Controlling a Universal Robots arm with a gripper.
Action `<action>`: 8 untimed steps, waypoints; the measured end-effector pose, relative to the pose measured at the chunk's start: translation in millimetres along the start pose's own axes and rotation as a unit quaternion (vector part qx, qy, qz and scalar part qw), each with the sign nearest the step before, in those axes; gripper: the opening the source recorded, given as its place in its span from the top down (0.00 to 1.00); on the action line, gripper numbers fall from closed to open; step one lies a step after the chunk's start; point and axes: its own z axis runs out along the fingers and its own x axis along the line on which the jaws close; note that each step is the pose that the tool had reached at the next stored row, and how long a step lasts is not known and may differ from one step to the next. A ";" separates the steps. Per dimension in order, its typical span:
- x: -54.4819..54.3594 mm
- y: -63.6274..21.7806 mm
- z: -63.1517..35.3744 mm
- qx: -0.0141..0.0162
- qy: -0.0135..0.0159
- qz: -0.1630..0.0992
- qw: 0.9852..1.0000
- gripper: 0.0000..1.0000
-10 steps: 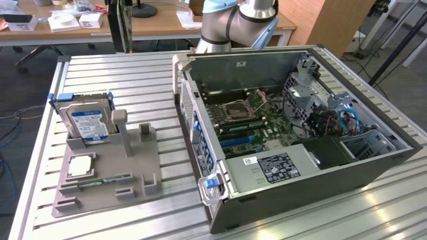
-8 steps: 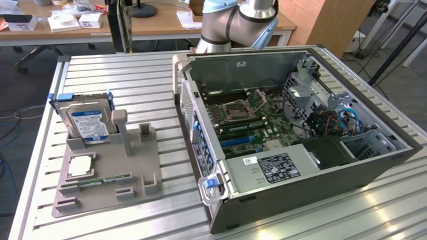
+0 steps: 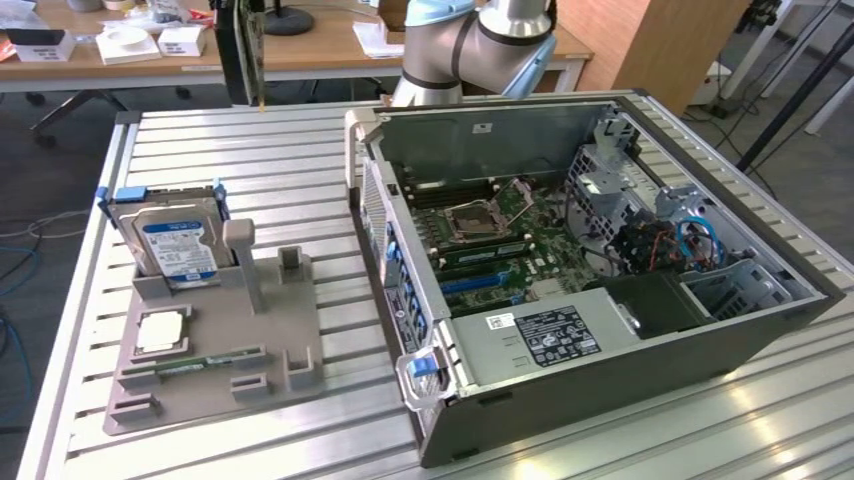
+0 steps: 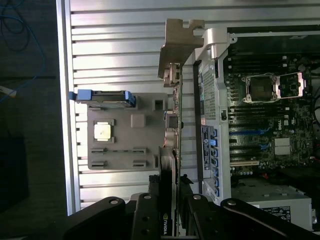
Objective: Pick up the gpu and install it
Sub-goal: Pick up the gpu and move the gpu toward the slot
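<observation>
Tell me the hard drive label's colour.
Label is blue and white, best in the exterior view.

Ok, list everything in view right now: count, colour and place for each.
gpu: one, dark with silvery bracket, in the gripper, over the table
computer case: one, dark grey, open, on the table at the exterior view's right
motherboard: one, green, inside the case
power supply: one, silver, black label, in the case's near corner
holder: one, grey, on the table at the exterior view's left
hard drive: one, blue-white label, upright in the holder
processor chip: one, silvery, flat on the holder
memory stick: one, green, in the holder
table: one, silvery, slotted
robot arm: one, grey and light blue, behind the case
gripper: one, black, shut on the gpu
</observation>
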 end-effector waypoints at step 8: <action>0.1 -0.5 8.2 0.000 0.000 0.000 1.000 0.74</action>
